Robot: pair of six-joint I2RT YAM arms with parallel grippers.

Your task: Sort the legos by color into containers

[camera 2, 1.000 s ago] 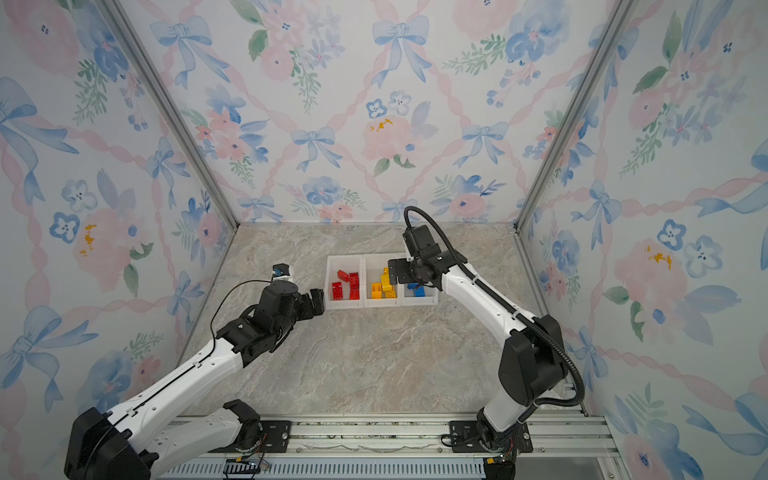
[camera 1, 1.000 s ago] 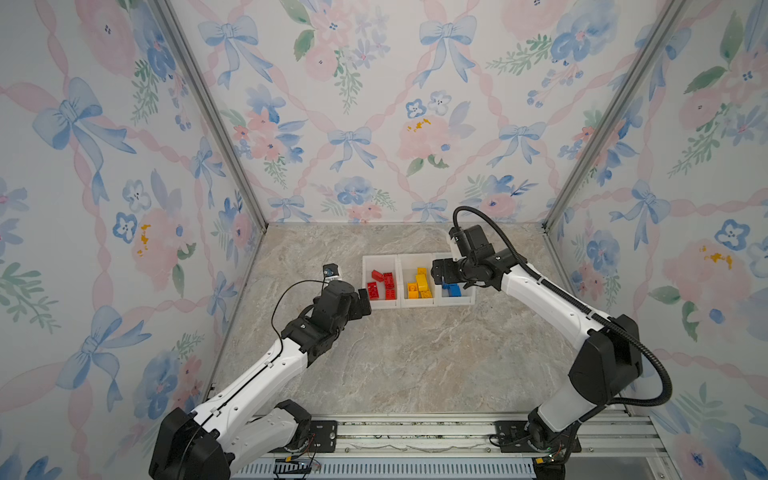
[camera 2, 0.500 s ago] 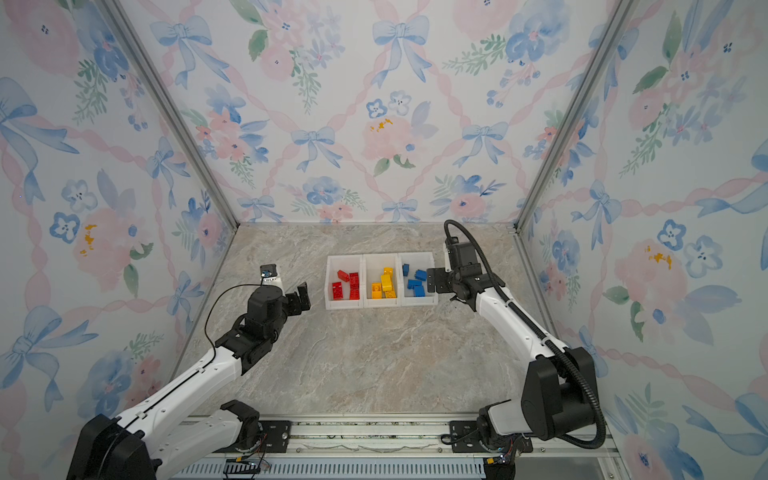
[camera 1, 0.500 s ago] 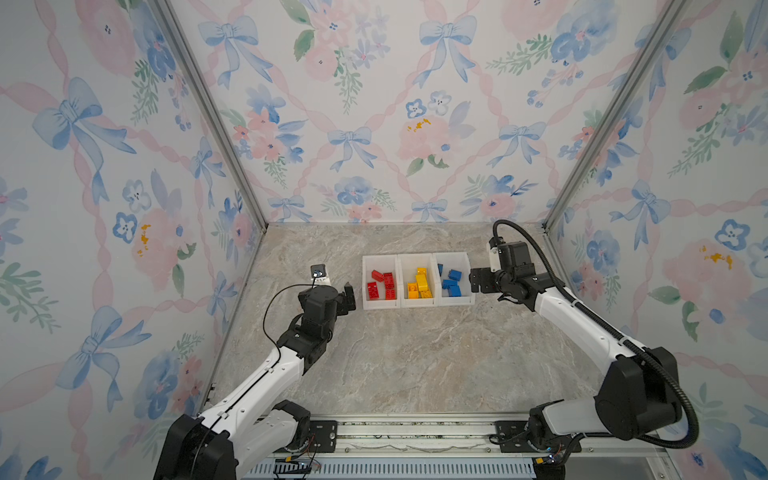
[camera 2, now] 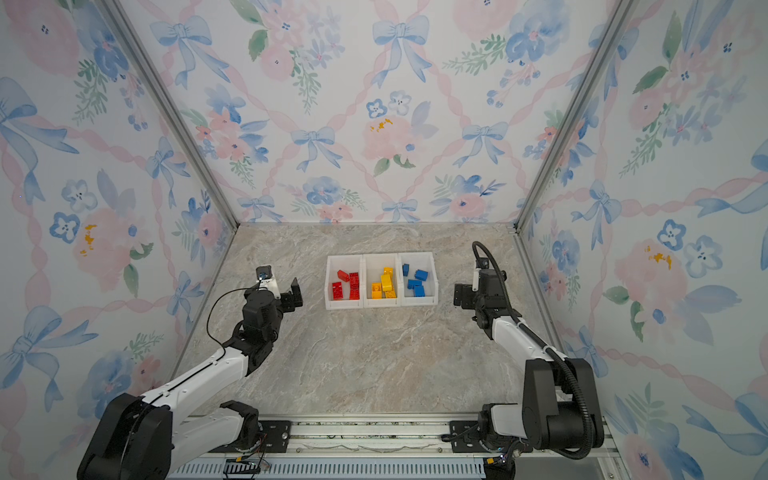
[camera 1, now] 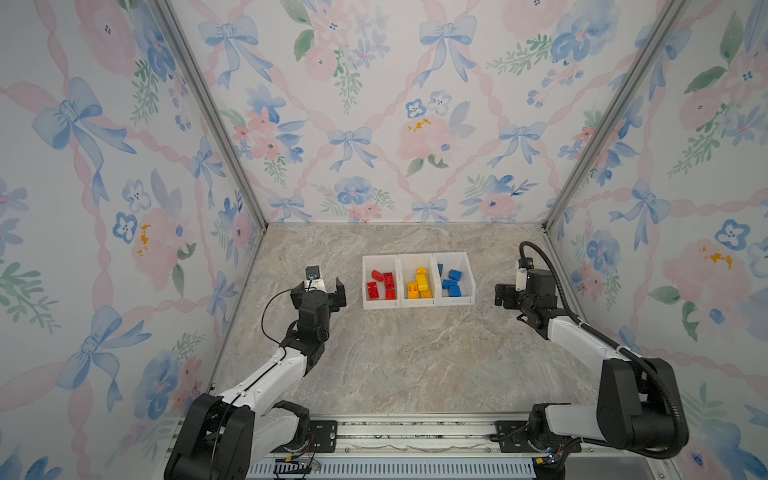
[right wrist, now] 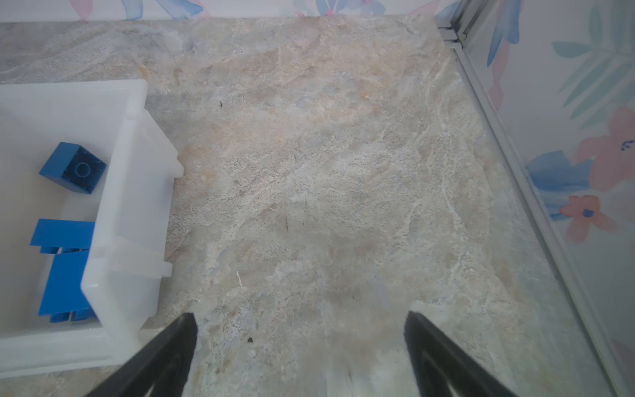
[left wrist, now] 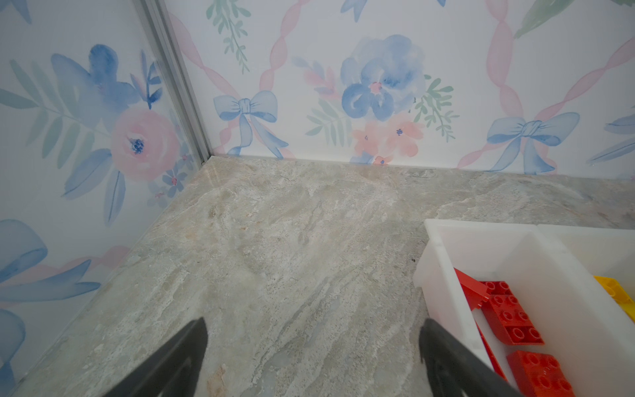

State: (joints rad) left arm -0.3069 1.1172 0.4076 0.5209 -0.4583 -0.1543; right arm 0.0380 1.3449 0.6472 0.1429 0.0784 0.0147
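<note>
My left pincer [left wrist: 312, 323] and right pincer [right wrist: 300, 315] are both wide open and empty, either side of the containers [camera 1: 417, 305] on the tabletop [camera 1: 395, 353]. The legos [camera 1: 383, 284] sit inside, one color per bin.

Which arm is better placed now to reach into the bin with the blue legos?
Right. The right pincer, open, hangs beside the blue bin, at that end of the row. The left pincer waits past the red bin, at the opposite end.

Legos [camera 1: 423, 283] in containers [camera 1: 417, 302], seemingly one color each.
</note>
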